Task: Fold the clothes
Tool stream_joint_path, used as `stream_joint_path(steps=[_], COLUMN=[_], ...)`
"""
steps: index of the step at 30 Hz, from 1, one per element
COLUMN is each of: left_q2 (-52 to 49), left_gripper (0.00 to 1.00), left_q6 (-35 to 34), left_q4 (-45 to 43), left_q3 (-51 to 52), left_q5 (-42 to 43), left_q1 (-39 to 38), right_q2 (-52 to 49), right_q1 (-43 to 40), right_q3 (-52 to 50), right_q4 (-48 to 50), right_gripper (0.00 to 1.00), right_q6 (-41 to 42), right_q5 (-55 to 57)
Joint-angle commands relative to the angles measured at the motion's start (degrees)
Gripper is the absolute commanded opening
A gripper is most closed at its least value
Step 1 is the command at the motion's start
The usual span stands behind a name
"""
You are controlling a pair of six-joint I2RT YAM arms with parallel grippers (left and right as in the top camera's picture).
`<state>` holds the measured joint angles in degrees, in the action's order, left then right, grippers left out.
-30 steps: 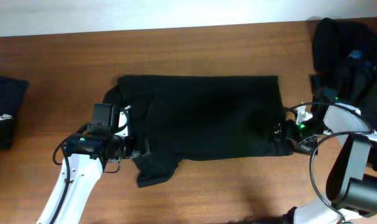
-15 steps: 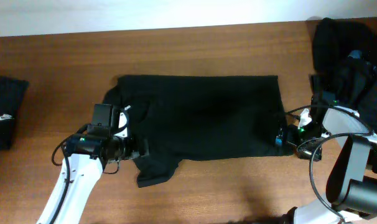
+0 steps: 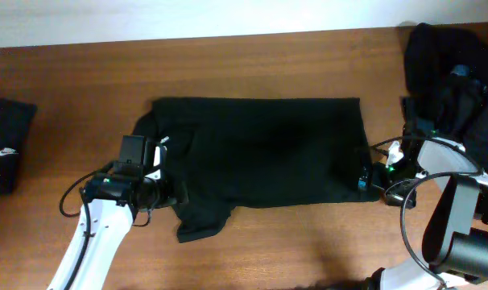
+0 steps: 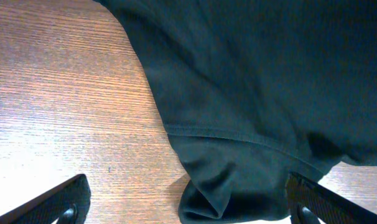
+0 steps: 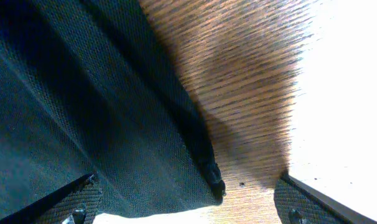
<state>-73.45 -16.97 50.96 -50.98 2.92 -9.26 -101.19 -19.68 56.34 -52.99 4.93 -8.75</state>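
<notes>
A black T-shirt (image 3: 260, 153) lies spread flat in the middle of the wooden table, one sleeve (image 3: 200, 219) sticking out toward the front left. My left gripper (image 3: 170, 193) is open at the shirt's left side; in the left wrist view its fingers straddle the bunched sleeve edge (image 4: 238, 186) without closing on it. My right gripper (image 3: 365, 179) is open at the shirt's right front corner; in the right wrist view the corner hem (image 5: 207, 171) lies between the two pads.
A folded black garment with a small white logo (image 3: 6, 149) sits at the table's left edge. A heap of black clothes (image 3: 453, 68) lies at the back right corner. Cables loop around the right arm (image 3: 437, 193).
My left gripper has drawn slightly back to the left along the shirt's edge. My right gripper has shifted a little to the right to the shirt's corner. The shirt lies unchanged.
</notes>
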Motion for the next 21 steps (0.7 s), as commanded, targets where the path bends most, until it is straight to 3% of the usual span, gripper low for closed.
stream_joint_path(steps=[1,7,10,21], left_q2=[0.0,0.0,0.0,0.0], left_gripper=[0.99,0.99,0.99,0.99], left_q6=[-0.17,-0.15,-0.15,-0.17], left_q4=[0.07,0.31,0.59,0.55], left_q3=[0.33,0.33,0.33,0.33], left_q5=[-0.83,-0.81,-0.81,-0.83], left_q1=[-0.11,-0.13,-0.13,-0.13], right_q2=[-0.98,-0.98,-0.98,-0.98], right_q1=[-0.17,-0.15,-0.15,3.65], right_q3=[-1.81,-1.81,-1.81,-1.81], right_q4=[1.05,0.98,0.74,1.07], right_gripper=[0.93,0.88,0.76,0.64], right_q6=[-0.63,-0.61,-0.61,-0.61], right_q5=[-1.09,-1.14,-1.16,-1.51])
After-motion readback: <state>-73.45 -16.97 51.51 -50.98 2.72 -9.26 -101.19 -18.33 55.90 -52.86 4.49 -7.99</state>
